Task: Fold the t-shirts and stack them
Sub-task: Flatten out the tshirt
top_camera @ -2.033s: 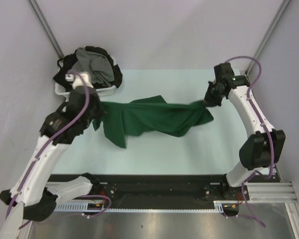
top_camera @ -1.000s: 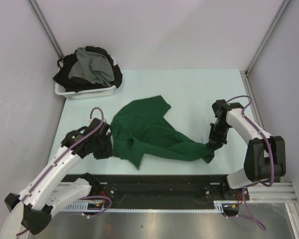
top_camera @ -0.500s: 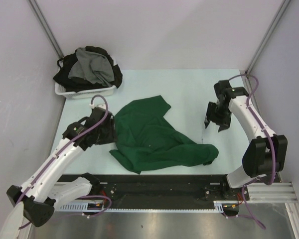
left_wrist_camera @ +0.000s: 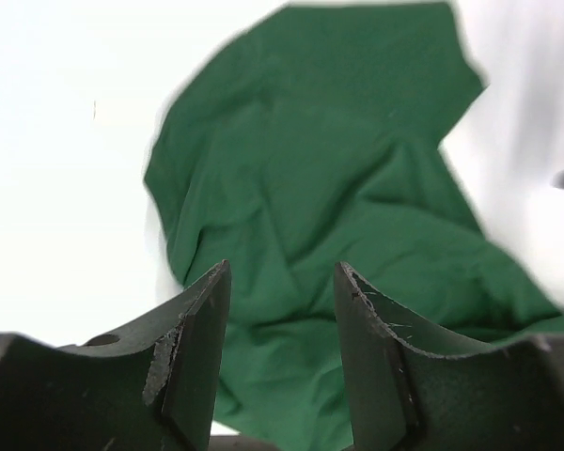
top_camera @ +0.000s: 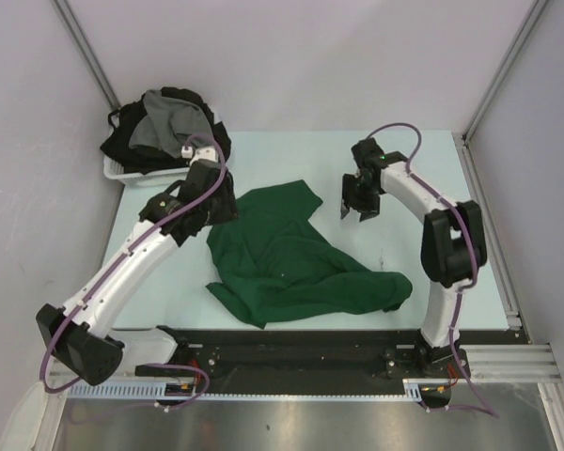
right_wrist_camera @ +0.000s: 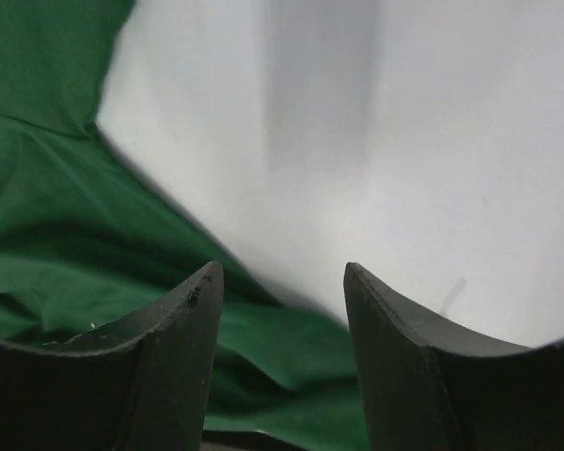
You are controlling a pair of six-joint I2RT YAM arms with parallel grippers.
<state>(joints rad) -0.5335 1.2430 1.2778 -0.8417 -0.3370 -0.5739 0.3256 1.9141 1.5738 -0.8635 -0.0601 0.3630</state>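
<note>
A dark green t-shirt (top_camera: 291, 263) lies crumpled and unfolded in the middle of the table. My left gripper (top_camera: 227, 209) hovers at its far left edge, open and empty. In the left wrist view the green t-shirt (left_wrist_camera: 338, 188) spreads beyond the left gripper (left_wrist_camera: 282, 282). My right gripper (top_camera: 357, 212) hangs open above bare table, just right of the shirt's far corner. In the right wrist view the right gripper (right_wrist_camera: 282, 277) holds nothing, with green cloth (right_wrist_camera: 56, 235) to its left and below. A grey t-shirt (top_camera: 169, 127) and black t-shirts (top_camera: 216, 143) are heaped at the back left.
The white plastic basket (top_camera: 160, 176) under the heap stands in the back left corner against the wall. Grey walls close in the table on the left, back and right. A black rail (top_camera: 291, 349) runs along the near edge between the arm bases.
Both grippers let go of the green t-shirt, opened and moved away from the near edge toward the far side. The shirt dropped and now lies still in a crumpled heap.
</note>
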